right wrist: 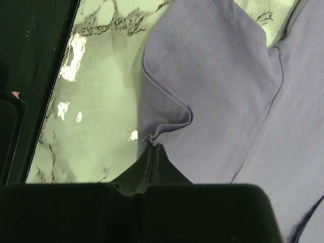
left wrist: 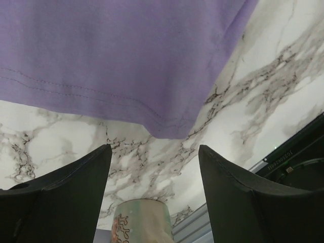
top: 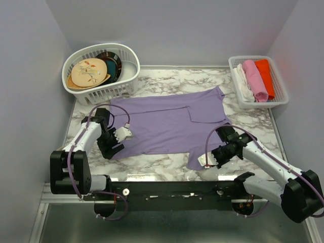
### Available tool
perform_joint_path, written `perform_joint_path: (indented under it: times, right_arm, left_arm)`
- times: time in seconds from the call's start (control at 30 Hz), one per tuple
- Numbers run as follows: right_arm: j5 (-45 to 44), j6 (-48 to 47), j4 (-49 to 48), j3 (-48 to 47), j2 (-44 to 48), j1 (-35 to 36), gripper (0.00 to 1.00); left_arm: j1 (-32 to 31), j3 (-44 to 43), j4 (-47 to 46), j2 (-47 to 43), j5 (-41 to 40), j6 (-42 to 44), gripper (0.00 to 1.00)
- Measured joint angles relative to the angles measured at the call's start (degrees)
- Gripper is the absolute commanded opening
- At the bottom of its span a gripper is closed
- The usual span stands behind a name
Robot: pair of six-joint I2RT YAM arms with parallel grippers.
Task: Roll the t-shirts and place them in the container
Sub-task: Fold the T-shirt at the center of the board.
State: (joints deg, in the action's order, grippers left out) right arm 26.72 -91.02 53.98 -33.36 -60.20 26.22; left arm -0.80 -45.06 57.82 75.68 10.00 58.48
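Observation:
The lavender t-shirt (top: 169, 124) lies spread flat on the marble table, its far sleeve folded in. My left gripper (top: 123, 134) is open and empty at the shirt's left hem edge; in the left wrist view the hem corner (left wrist: 172, 129) lies just ahead of the spread fingers (left wrist: 81, 177). My right gripper (top: 206, 161) is shut on the edge of the near sleeve (right wrist: 167, 124), which puckers into a small fold at the closed fingertips (right wrist: 154, 152).
A white oval basket (top: 101, 73) with patterned plates (top: 90, 72) stands at the back left. A white rectangular basket (top: 258, 81) with rolled white, pink and orange cloths stands at the back right. The black rail (top: 172, 192) runs along the near edge.

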Motion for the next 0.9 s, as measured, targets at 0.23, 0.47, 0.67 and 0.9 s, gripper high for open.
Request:
perform_joint_path:
  times: [0.23, 0.47, 0.67, 0.9]
  right_arm:
    - [0.00, 0.81, -0.11, 0.02, 0.02, 0.00, 0.01]
    - [0.07, 1.64, -0.11, 0.02, 0.33, 0.00, 0.01]
    - [0.11, 2.16, -0.13, 0.02, 0.33, 0.00, 0.01]
    - [0.11, 3.21, -0.15, 0.02, 0.33, 0.00, 0.01]
  left_arm:
    - [0.00, 2.93, -5.60, 2.89, -1.90, -4.04, 0.77]
    - [-0.07, 4.94, -8.98, 2.64, -3.17, -7.78, 0.69]
    - [-0.07, 5.07, -9.88, 2.54, -3.43, -10.12, 0.67]
    - [-0.02, 6.12, -8.87, 0.79, -2.64, -9.29, 0.64]
